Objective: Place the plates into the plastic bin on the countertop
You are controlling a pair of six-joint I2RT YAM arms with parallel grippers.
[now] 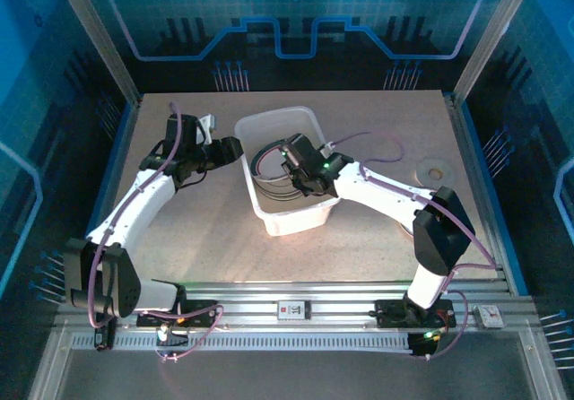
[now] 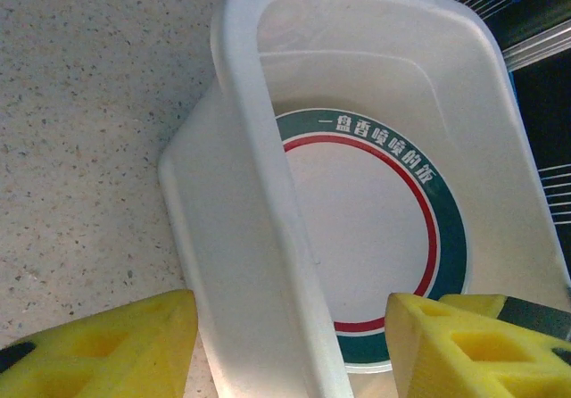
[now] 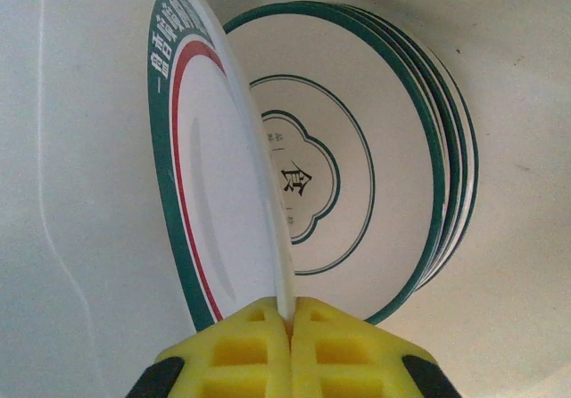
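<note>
Green-rimmed white plates (image 3: 393, 175) sit stacked inside the translucent bin (image 1: 296, 222) on the countertop (image 1: 206, 234).

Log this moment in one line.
left fingers: open, astride plastic bin wall | right fingers: shut on plate rim, inside bin | stack of plates: in bin

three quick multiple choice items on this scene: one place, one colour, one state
1. Where is the stack of plates? A on the bare countertop; B inside the plastic bin; C on an arm.
2. What colour is the held plate's rim band? A dark green; B yellow; C purple.
3. How is the right tool? A wide open; B shut on the held plate; C shut on nothing.
Answers: B, bin walls surround the stack; A, a green band lies outside a red line; B, its jaws pinch the plate's rim.
</note>
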